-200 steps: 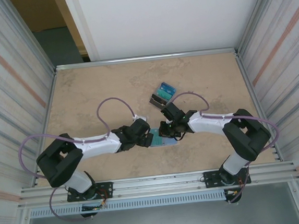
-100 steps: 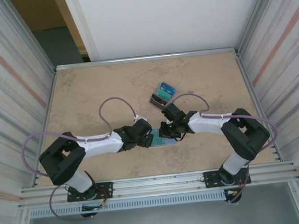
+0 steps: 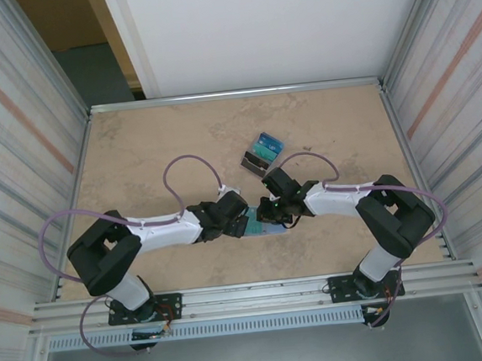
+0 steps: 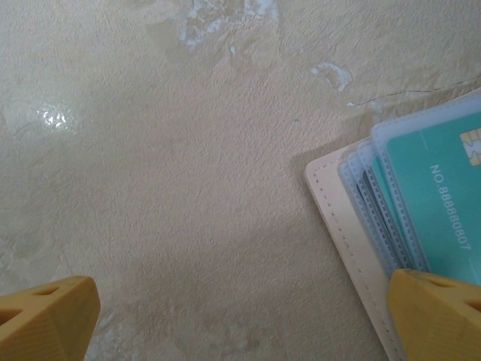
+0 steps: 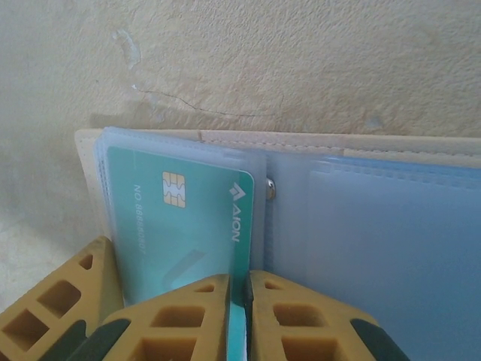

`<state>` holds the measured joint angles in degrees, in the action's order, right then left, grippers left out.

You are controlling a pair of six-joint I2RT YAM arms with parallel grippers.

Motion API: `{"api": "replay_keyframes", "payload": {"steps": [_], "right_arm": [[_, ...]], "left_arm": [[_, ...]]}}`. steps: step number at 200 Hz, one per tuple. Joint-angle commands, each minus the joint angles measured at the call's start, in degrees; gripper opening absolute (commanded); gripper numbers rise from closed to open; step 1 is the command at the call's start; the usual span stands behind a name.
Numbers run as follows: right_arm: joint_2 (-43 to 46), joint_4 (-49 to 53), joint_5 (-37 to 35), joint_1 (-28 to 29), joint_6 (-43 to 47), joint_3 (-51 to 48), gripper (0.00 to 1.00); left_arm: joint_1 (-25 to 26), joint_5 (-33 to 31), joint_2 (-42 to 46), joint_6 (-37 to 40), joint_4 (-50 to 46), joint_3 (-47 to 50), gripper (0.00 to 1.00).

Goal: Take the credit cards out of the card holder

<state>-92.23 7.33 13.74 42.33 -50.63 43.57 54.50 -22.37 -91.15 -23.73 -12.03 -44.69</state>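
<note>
At the near middle of the counter (image 3: 154,154), the card holder (image 3: 264,227) lies open and flat between the two arms, with a teal credit card (image 5: 180,218) seated in the clear sleeve nearer the left arm. Over the last second the holder has not shifted. The left arm has crept slightly toward it, and the left fingers (image 4: 45,320), spread wide, now straddle bare counter with one tip over the holder's tan corner. The right fingers (image 5: 188,316), pressed almost together, are poised over the card's near edge. The card is thus not yet gripped or drawn out. Extraction appears about to begin, the left side placed to steady the holder. A pile of cards (image 3: 262,153) lies apart, farther back.
</note>
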Motion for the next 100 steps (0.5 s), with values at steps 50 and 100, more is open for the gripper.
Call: {"api": "replay_keyframes", "payload": {"steps": [50, 100], "right_arm": [[1.21, -0.10, 0.33, -0.45, -1.49, -2.06, 0.15], [0.73, -4.26, 3.11, -1.45, -2.67, -4.39, 0.15]], "left_arm": [[0.54, -2.02, -1.47, 0.87, -3.27, -1.58, 0.99], [0.53, -2.03, -1.67, 0.96, -3.35, -1.86, 0.99]]}}
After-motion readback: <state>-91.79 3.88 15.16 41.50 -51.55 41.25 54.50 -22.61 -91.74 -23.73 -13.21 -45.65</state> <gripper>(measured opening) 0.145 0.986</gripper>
